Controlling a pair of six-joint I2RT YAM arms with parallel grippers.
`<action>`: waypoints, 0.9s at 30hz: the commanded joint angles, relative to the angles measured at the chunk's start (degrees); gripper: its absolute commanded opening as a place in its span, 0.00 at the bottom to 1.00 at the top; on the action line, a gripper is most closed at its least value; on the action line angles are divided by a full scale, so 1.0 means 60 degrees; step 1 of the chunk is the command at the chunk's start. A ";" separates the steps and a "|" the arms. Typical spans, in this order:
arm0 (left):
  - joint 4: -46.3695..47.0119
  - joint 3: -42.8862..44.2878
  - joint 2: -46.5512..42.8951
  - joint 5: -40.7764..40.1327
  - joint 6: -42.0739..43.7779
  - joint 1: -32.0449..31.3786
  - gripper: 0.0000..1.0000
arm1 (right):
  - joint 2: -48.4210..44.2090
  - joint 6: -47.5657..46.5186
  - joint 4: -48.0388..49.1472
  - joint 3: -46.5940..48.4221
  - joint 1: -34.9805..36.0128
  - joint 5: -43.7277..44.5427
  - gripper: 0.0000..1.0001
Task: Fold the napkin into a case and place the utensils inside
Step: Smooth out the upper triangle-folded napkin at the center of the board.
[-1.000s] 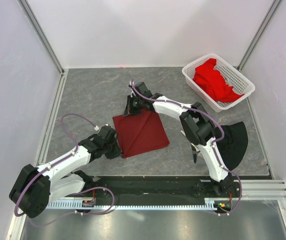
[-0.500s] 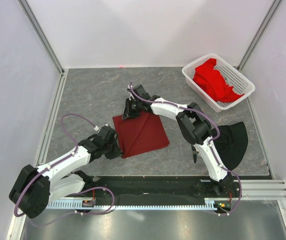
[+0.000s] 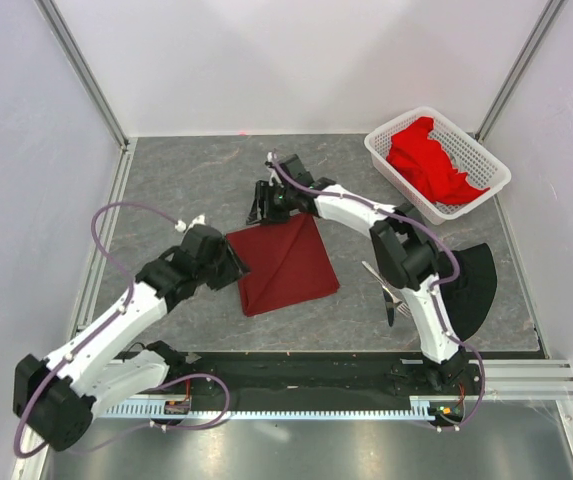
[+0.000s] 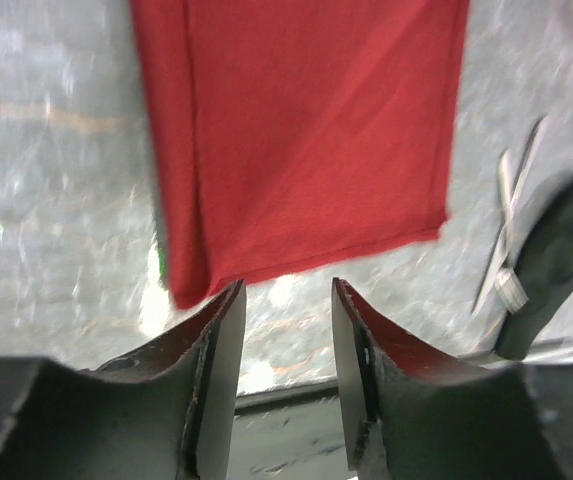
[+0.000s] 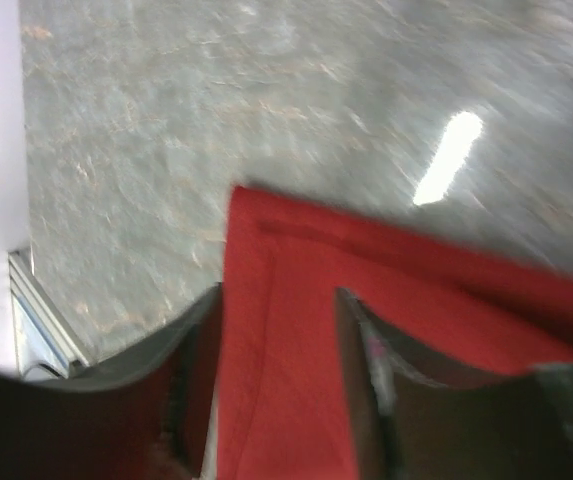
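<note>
The dark red napkin (image 3: 288, 262) lies flat on the grey table, folded, with a diagonal crease across it. In the left wrist view the napkin (image 4: 306, 130) shows a narrow folded strip along its left edge. My left gripper (image 3: 234, 268) hangs open just off the napkin's left corner, its jaws (image 4: 286, 292) empty over bare table. My right gripper (image 3: 262, 212) is open above the far corner; its fingers (image 5: 279, 300) straddle the napkin (image 5: 286, 330) without pinching it. The utensils (image 3: 382, 280) lie right of the napkin, partly under my right arm, and show as utensils (image 4: 506, 225) in the left wrist view.
A white lattice basket (image 3: 478, 150) holding bright red cloths stands at the back right. A black cloth (image 3: 471, 285) lies right of my right arm. White walls with metal rails enclose the table on three sides.
Both grippers have opened and let go of the napkin. My left arm has risen. My right gripper has shifted slightly away from the far corner.
</note>
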 commanded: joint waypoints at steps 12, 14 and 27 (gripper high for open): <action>0.2781 0.1827 0.4577 0.3179 0.1411 0.1192 0.32 | -0.3226 -0.1548 0.1011 -0.4170 -0.1874 -0.0788 0.49; 0.2592 0.2148 0.4842 0.2564 0.1425 0.1410 0.33 | -0.3182 -0.1547 0.1144 -0.4259 -0.1963 -0.0819 0.45; -0.0485 0.6585 0.8269 0.0158 0.4572 0.2744 0.47 | -0.3606 -0.1737 0.1321 -0.4684 -0.1978 -0.0702 0.43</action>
